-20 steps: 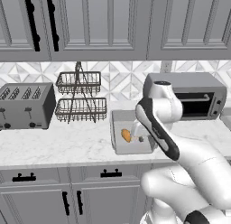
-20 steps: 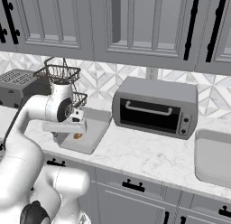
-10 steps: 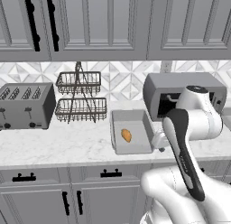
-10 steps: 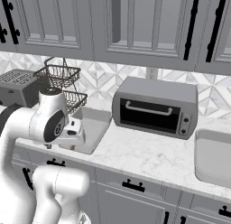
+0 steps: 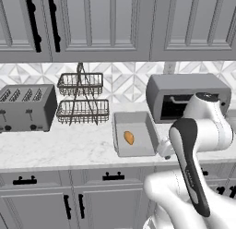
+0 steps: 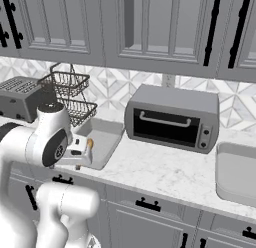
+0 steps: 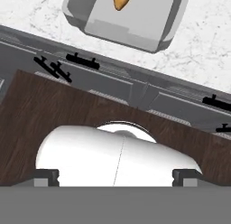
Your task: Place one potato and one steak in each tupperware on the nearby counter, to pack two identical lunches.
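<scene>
Rendered home kitchen. Marble-pattern tabletop (image 5: 60, 147) over grey base cabinets (image 5: 41, 200) with black handles, matching wall cabinets (image 5: 115, 25) above, diamond-tile backsplash (image 5: 129, 82) behind. On the tabletop: toaster (image 5: 26, 107), two-tier wire basket (image 5: 83, 99) right of it, toaster oven (image 6: 172, 117) further right.

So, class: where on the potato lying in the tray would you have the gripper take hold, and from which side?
Grip the potato across its narrow middle, coming straight down from above. It lies flat on the tupperware floor, clear of the low walls, so open jaws can straddle its short width.
</scene>
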Robot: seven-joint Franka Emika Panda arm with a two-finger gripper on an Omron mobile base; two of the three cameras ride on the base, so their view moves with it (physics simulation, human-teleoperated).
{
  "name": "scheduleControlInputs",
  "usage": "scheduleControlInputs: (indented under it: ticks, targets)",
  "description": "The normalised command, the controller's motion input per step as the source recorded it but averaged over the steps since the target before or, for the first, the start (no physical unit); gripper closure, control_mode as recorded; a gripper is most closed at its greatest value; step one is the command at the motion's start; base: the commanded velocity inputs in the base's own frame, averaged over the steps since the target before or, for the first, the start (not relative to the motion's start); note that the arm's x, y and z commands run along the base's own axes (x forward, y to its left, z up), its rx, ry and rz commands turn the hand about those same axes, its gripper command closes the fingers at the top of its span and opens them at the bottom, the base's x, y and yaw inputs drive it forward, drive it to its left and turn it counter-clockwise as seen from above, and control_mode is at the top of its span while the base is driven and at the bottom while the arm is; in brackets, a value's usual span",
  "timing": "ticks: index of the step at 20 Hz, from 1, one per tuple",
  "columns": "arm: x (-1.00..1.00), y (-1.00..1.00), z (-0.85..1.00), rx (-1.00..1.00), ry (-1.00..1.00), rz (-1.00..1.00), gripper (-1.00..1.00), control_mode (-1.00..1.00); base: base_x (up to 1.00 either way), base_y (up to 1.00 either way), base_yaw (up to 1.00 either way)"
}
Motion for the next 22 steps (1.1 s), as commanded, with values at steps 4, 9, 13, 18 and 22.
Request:
scheduleControlInputs:
  ticks: [4, 9, 13, 18, 22]
  targets:
    - [0.00, 0.00, 0.00, 0.00, 0.00, 0.00, -1.00, 1.00, -0.99, 0.01, 0.00]
    - [0.00, 0.00, 0.00, 0.00, 0.00, 0.00, -1.00, 1.00, -1.00, -0.09, 0.15]
    - [0.00, 0.00, 0.00, 0.00, 0.00, 0.00, -1.00, 1.00, -0.63, 0.38, 0.79]
    - [0.00, 0.00, 0.00, 0.00, 0.00, 0.00, -1.00, 1.00, -0.15, 0.28, 0.99]
    - [0.00, 0.00, 0.00, 0.00, 0.00, 0.00, -1.00, 1.00, -0.23, 0.15, 0.99]
